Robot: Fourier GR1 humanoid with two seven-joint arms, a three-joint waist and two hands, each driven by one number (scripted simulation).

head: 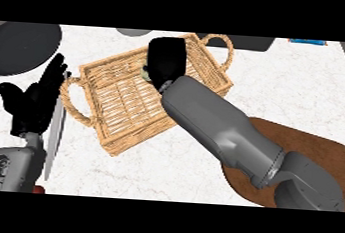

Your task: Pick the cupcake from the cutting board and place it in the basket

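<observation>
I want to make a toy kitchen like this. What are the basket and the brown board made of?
The basket looks like woven wicker: tan strands cross in a lattice, with twisted loop handles, matte. The cutting board is probably wood: smooth, reddish brown, dull, though no grain shows.

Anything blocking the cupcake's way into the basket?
Nothing visible. The right hand holds the cupcake above the basket, whose woven floor shows bare beside it. The hand hides the spot directly underneath.
</observation>
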